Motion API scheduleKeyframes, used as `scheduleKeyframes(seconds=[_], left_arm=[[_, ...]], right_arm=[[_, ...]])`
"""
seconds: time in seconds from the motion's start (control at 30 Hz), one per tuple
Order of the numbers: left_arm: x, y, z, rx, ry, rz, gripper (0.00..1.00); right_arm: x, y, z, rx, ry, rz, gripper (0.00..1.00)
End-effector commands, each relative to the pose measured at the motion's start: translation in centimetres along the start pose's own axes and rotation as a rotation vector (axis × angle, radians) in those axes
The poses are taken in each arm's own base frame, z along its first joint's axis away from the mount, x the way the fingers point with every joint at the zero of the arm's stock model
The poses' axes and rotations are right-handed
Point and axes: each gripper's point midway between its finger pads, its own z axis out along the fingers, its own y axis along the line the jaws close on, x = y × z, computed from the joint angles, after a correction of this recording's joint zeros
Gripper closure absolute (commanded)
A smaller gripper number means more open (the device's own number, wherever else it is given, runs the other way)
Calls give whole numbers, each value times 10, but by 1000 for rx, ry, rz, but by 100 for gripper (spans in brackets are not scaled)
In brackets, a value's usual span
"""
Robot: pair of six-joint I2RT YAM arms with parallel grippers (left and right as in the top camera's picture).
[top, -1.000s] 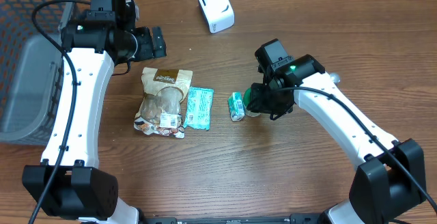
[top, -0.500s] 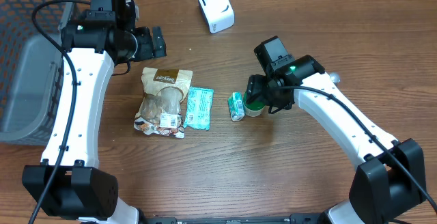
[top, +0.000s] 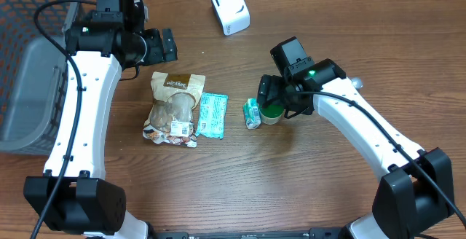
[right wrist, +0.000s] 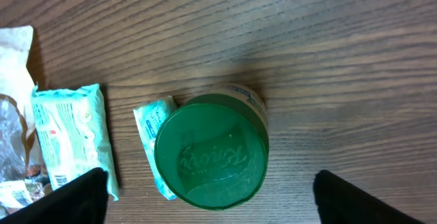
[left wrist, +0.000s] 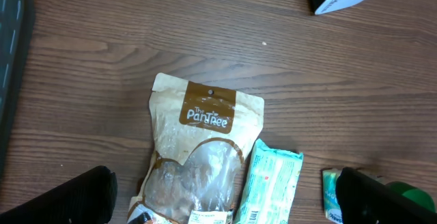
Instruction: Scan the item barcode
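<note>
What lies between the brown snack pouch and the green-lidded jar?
Two mint-green packets: a larger packet beside the pouch, and a small packet next to the jar. The overhead view shows this.

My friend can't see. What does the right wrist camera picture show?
A jar with a green lid stands on a wooden table, seen from above; dark fingers of the open right gripper show in both lower corners. A small green packet touches the jar's left side, and a bigger mint packet lies farther left.

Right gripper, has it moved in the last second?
Yes. In the overhead view the right gripper has shifted slightly toward the white scanner, opening, so the green jar lid it covered now shows.
</note>
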Motion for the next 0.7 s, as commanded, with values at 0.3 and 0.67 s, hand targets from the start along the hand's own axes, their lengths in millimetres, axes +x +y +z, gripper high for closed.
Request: scheduleKeyframes(seconds=[0.3,0.67], left_arm=[[-4,-2,-3,12,-10,10,0],[-4,-2,-3,12,-10,10,0]], right_arm=[[25,31,1,-20,10,-97,12],[37,60,-2,17,-106,-224,46]])
